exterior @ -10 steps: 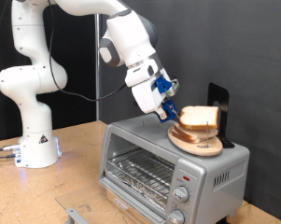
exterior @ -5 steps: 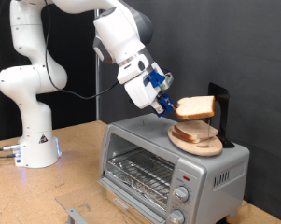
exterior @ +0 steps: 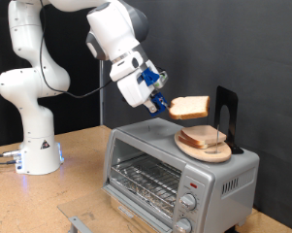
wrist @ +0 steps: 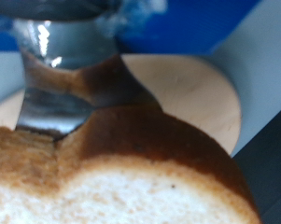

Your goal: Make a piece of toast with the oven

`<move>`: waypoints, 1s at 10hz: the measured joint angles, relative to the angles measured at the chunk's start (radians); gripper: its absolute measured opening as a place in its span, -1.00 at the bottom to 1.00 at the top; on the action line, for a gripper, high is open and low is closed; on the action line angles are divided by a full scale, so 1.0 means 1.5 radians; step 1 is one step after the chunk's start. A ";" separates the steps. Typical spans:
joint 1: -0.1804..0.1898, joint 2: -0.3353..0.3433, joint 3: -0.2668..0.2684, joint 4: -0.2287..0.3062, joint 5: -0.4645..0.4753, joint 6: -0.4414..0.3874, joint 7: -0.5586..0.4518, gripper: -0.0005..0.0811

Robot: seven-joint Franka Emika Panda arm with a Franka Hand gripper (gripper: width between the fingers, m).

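Note:
My gripper (exterior: pixel 163 103) is shut on the piece of toast (exterior: pixel 189 108), a pale slice with a golden-brown crust, and holds it flat in the air above the oven's top, up and to the exterior view's left of the round wooden plate (exterior: pixel 206 151). Another slice (exterior: pixel 206 138) lies on that plate. The silver oven (exterior: pixel 175 175) stands below with its glass door down and the wire rack (exterior: pixel 144 178) showing. In the wrist view the toast (wrist: pixel 121 168) fills the frame, one metal finger (wrist: pixel 56 75) presses on its crust, and the plate (wrist: pixel 191 93) lies beyond.
A black upright stand (exterior: pixel 226 116) rises on the oven's top beside the plate. The arm's white base (exterior: pixel 34 146) stands on the wooden table at the exterior view's left. The oven's round knobs (exterior: pixel 187 204) run down its right side.
The gripper has lifted the toast off the plate and carried it up and to the exterior view's left. One slice stays on the plate.

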 joint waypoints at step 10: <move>-0.011 -0.125 -0.080 -0.101 -0.013 -0.033 -0.078 -0.01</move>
